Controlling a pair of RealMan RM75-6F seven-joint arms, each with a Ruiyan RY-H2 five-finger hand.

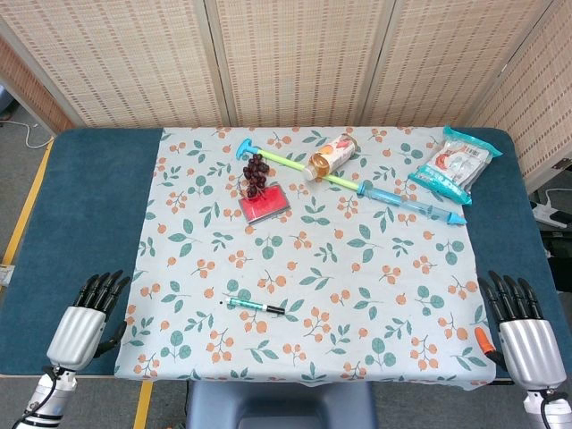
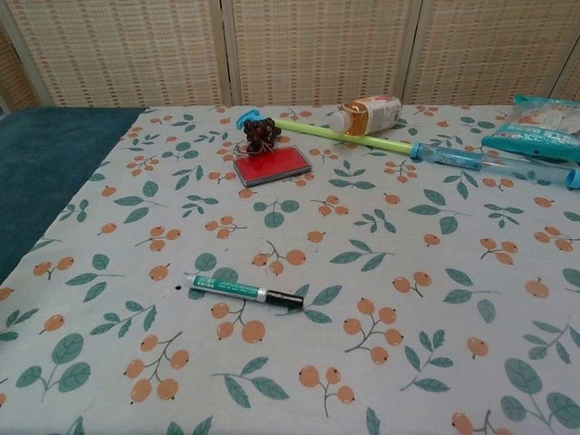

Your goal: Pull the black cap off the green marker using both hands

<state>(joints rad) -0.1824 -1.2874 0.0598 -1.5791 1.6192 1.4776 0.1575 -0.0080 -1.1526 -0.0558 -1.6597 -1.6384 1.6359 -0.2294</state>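
1. The left hand (image 1: 88,317) hovers at the near left corner of the worktop (image 1: 98,206), over the bare blue surface just outside the cloth; its dark fingers are extended and slightly apart, holding nothing.
2. The right hand (image 1: 521,326) hovers at the near right corner, also over the blue surface, fingers extended and slightly apart, holding nothing. An orange part shows at its inner side.
3. Neither hand shows in the chest view.
4. One slim green marker (image 1: 253,306) lies flat on the white cloth printed with leaves and orange berries (image 1: 375,295), near the front edge and left of centre, well apart from both hands. Its black cap (image 2: 288,298) is still on, at the end pointing right.
5. Toward the far edge lie one flat red rectangular pad (image 1: 264,204) with one cluster of dark beads (image 1: 256,174) touching its far side, one small plastic bottle of amber liquid (image 1: 331,157) on its side, one long toy rod with green and clear blue sections (image 1: 357,185) running diagonally under the bottle, and one teal snack packet (image 1: 454,164) at the far right.
6. Open cloth surrounds the marker on all sides; the middle band of the cloth carries nothing between the marker and the far objects.
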